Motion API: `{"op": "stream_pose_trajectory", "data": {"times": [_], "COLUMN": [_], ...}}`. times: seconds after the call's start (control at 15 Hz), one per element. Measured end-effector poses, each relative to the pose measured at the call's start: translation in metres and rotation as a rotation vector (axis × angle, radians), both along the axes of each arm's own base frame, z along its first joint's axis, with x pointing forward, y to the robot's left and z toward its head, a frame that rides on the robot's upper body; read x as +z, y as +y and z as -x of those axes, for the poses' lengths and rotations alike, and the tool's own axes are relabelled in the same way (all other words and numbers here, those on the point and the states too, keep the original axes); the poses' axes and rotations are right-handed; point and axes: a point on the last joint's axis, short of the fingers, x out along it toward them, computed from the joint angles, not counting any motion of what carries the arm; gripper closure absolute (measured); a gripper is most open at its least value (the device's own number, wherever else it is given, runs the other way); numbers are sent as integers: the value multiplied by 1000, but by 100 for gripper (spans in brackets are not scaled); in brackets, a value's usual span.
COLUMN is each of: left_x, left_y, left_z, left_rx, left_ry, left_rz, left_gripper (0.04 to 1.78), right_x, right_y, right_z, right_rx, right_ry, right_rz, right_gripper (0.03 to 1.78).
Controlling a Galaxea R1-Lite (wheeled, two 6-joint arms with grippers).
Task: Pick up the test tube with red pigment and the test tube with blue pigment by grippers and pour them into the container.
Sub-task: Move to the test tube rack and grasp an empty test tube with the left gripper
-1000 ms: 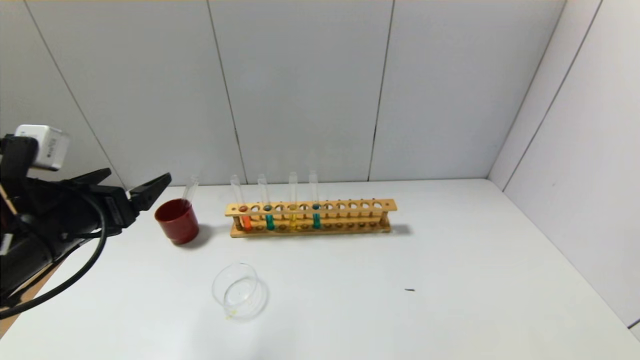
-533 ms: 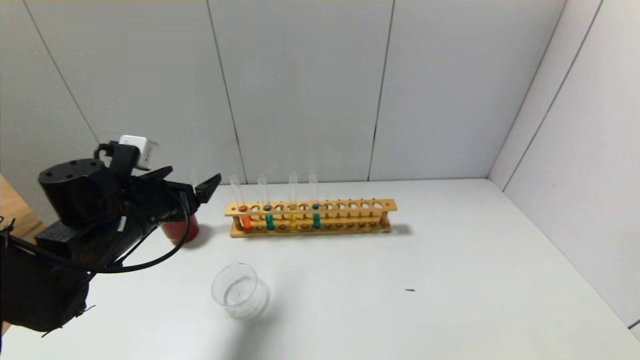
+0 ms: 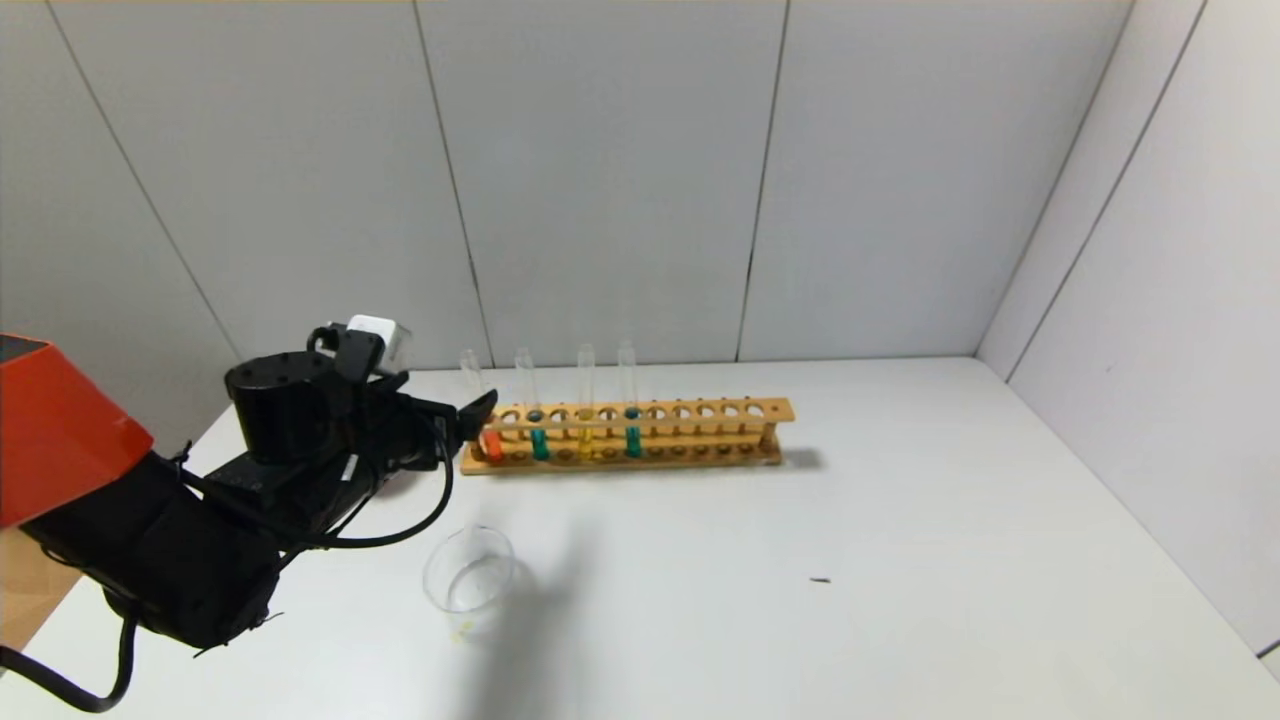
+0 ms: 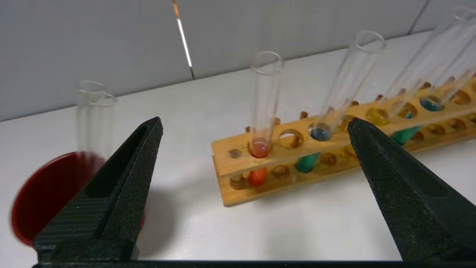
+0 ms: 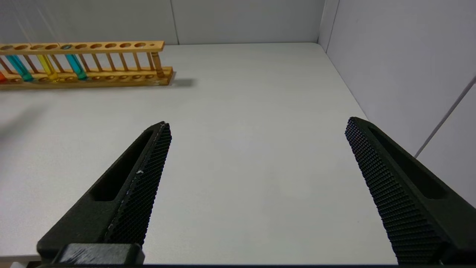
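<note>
A wooden rack (image 3: 625,435) stands near the back of a white table (image 3: 800,600). The red tube (image 3: 487,430) sits in its leftmost hole, a blue tube (image 3: 537,428) two holes along. The clear container (image 3: 468,570) sits in front. The left gripper (image 4: 253,124), spread wide and empty, hovers just beside the red tube. Only the left wrist view shows a dark red cup (image 4: 48,193) holding two empty tubes (image 4: 93,115). The right gripper (image 5: 256,128), seen only by its own camera, gapes wide above bare table.
</note>
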Motion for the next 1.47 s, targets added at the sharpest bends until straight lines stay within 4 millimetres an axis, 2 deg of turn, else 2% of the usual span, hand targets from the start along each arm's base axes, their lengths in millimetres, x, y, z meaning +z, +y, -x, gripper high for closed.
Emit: {"op": "stream_pose_trajectory", "data": {"times": [0.27,0.93,1.47], "left_x": [-8,-22,-17], "left_y": [-9,-12,-11], "left_z": [-7,-24,-41], "left_rx": [25,34,54], "left_ry": [-39,-29,-71], "left_rz": [-6,-10,-2], "left_gripper": [7,7,7], "right_x": [0,0,0], "right_y": [0,0,0], "right_z": [0,0,0], "right_rx": [0,0,0], "right_ry": [0,0,0], "right_rz": [0,0,0], "right_gripper": [10,10,10]}}
